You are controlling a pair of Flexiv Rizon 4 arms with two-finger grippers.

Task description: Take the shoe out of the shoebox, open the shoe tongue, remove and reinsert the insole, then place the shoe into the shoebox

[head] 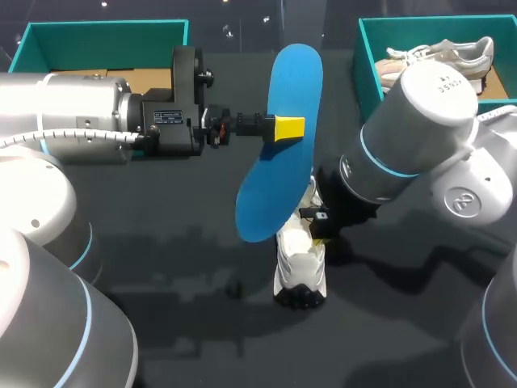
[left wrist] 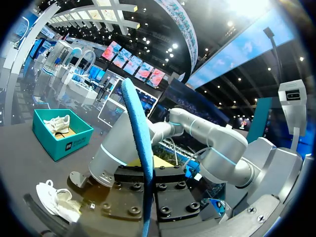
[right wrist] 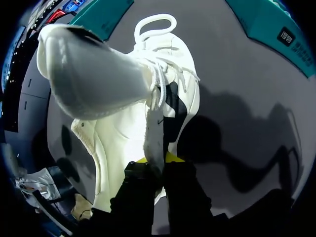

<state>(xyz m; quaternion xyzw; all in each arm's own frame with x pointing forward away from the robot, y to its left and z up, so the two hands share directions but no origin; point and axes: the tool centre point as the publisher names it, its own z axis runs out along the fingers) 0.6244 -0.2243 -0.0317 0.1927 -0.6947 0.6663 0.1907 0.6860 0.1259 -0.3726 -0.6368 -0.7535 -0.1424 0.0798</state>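
A blue insole (head: 279, 149) hangs upright above the middle of the table, my left gripper (head: 288, 127) shut on its edge. In the left wrist view the insole (left wrist: 139, 143) stands edge-on between that gripper's (left wrist: 148, 197) fingers. Below it a white shoe (head: 300, 267) rests on the black table. My right gripper (head: 319, 226) is down at the shoe's opening. In the right wrist view that gripper (right wrist: 155, 159) is shut on the shoe's tongue (right wrist: 98, 74), which is pulled up away from the shoe (right wrist: 128, 143). The laces (right wrist: 157, 22) lie loose ahead.
A teal shoebox (head: 367, 56) at the back right holds a second pale shoe (head: 440, 55). Another teal box (head: 105, 32) with a brown cardboard floor sits at the back left. My right arm (left wrist: 197, 138) crosses close in front of the left gripper.
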